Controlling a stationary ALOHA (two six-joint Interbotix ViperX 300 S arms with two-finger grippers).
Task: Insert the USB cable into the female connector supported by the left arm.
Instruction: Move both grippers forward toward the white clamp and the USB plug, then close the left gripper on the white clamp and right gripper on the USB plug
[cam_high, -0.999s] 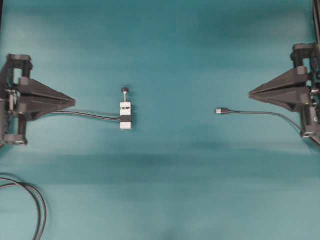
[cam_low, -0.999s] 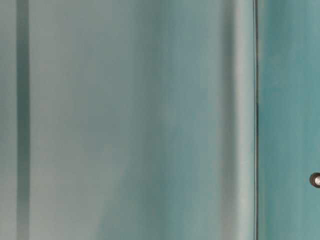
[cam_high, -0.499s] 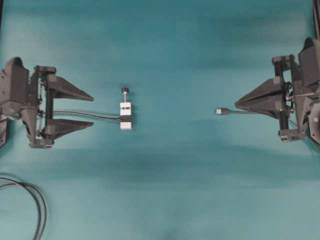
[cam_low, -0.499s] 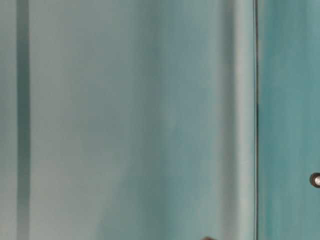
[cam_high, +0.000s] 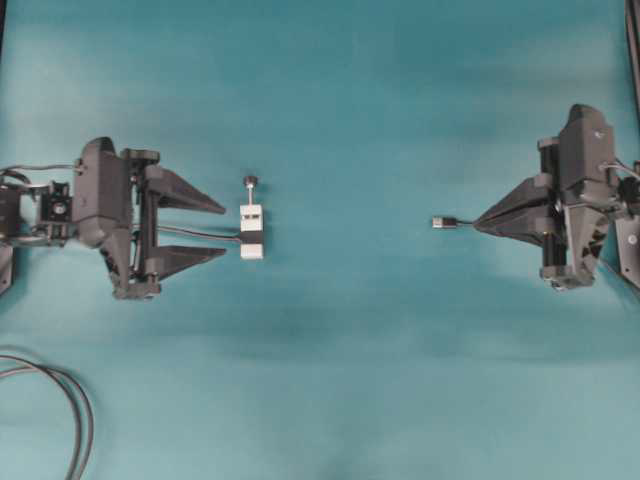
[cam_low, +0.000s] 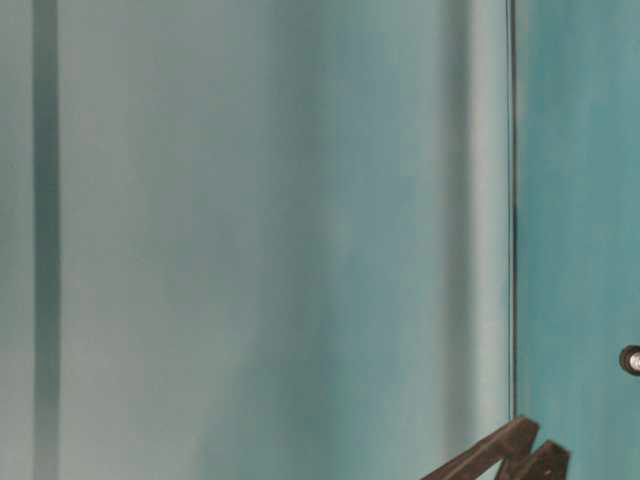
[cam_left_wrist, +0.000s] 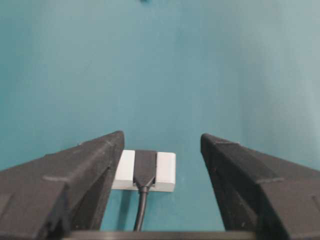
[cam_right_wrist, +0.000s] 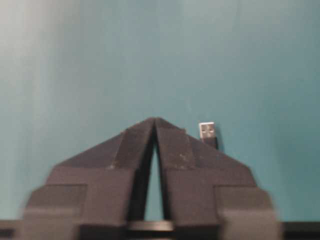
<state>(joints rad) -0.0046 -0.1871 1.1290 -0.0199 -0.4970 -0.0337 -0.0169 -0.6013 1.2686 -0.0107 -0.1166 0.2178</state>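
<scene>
The left arm (cam_high: 95, 195) reaches level across the teal table (cam_high: 340, 380), its left gripper (cam_high: 222, 232) with fingers (cam_left_wrist: 75, 170) spread wide, tips just short of the female connector (cam_high: 252, 232). That white block lies with its long axis across the reach, pin and knob pointing toward the top of the overhead view. The right gripper (cam_high: 478, 225) points at the USB cable (cam_high: 447, 222), fingers meeting at the tips, apparently empty. The plug's silver tip faces the connector, well apart.
</scene>
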